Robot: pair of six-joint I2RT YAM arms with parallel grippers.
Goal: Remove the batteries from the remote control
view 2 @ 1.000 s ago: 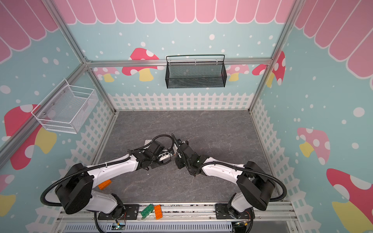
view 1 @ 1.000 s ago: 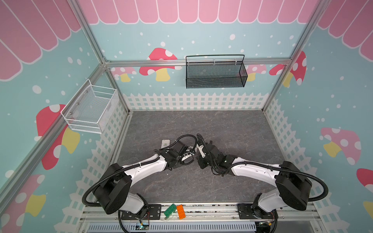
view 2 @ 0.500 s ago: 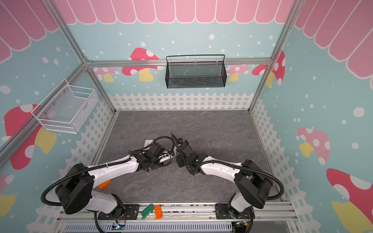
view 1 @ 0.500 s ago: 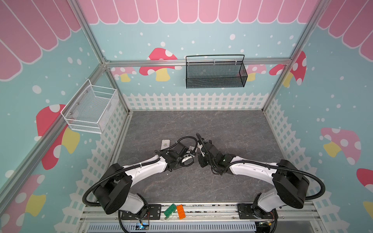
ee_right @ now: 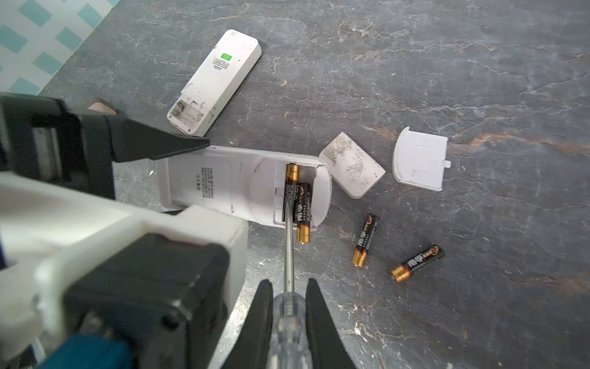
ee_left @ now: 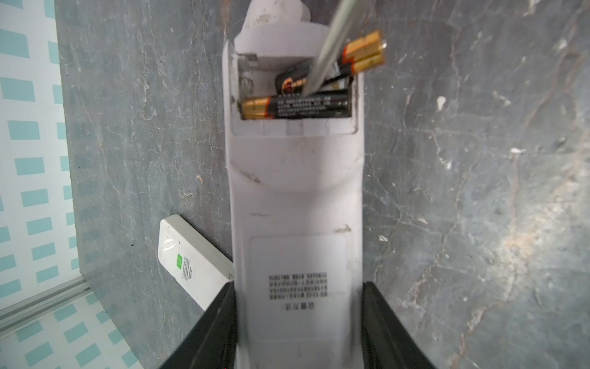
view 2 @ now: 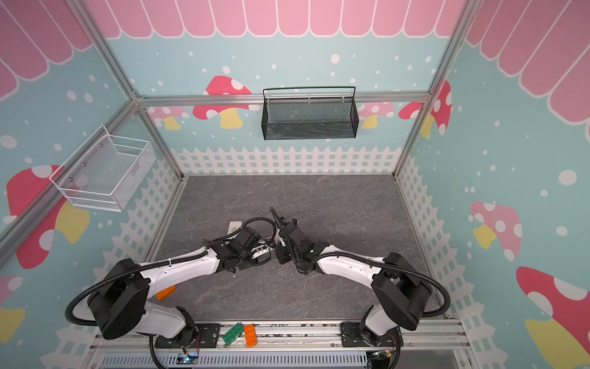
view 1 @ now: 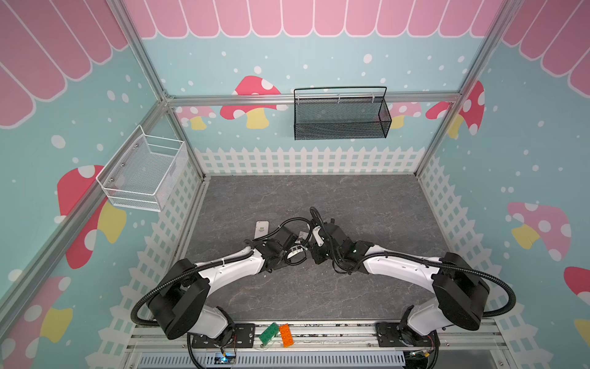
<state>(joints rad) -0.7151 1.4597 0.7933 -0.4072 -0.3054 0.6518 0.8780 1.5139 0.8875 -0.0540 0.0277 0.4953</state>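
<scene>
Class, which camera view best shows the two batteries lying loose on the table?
The right wrist view: the loose batteries lie unobstructed on the table, beside the remote. The left wrist view misses them; in both top views they are too small to make out.

A black wire-mesh basket point(view 1: 341, 116) hangs on the back wall point(view 1: 287, 60) ahead of me, a white wire basket point(view 1: 143, 179) on my left wall point(view 1: 57, 105). A green toy brick point(view 1: 268, 333) lies just beside an orange toy brick point(view 1: 286, 335) on the front rail point(view 1: 335, 332).
</scene>
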